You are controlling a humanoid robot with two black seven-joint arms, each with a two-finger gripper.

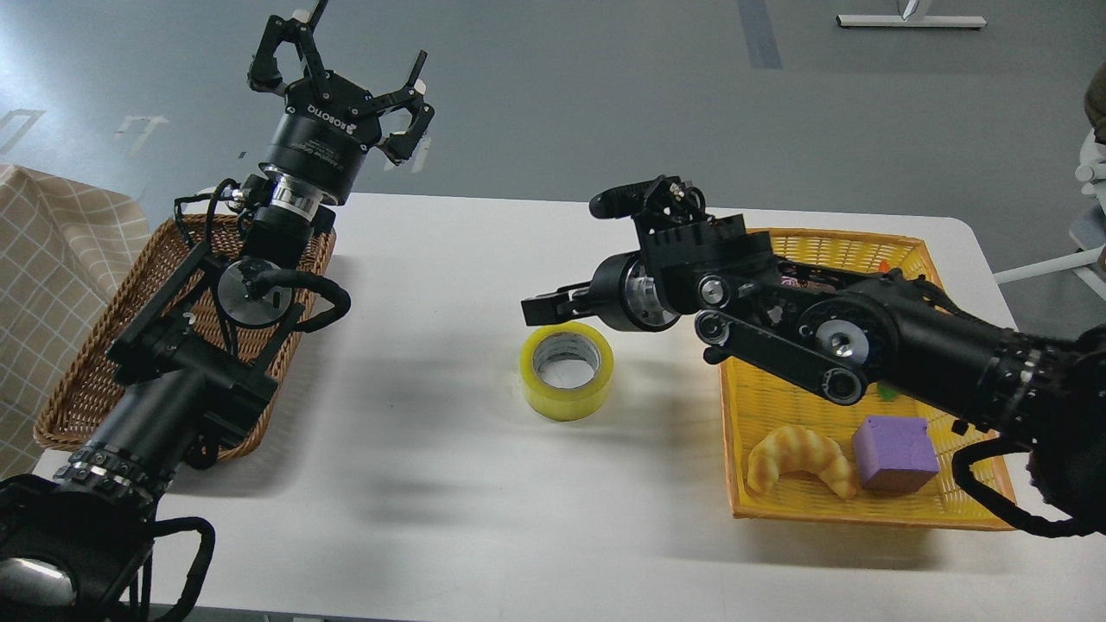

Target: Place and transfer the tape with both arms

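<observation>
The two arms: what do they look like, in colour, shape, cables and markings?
Both arms are black, built of round jointed segments with silver rings, and loose black cables loop along them. The left claw has slim black fingers with pale bits at the knuckles and white ROBOTIQ lettering on its round base. The right claw is also black; no marking shows.

Robotics lab or test room, not home. Evidence: bare grey floor (605,95) with taped markings at upper left and dark tape strip at top centre; white metal stand foot (912,21) at top right of frame. Plain white table (449,484) set as test bench, staged props: wicker basket (82,380) at left, yellow basket (864,510) at right holding toy croissant (799,458) and purple foam cube (894,451). Checked cloth (52,268) at left edge.
</observation>
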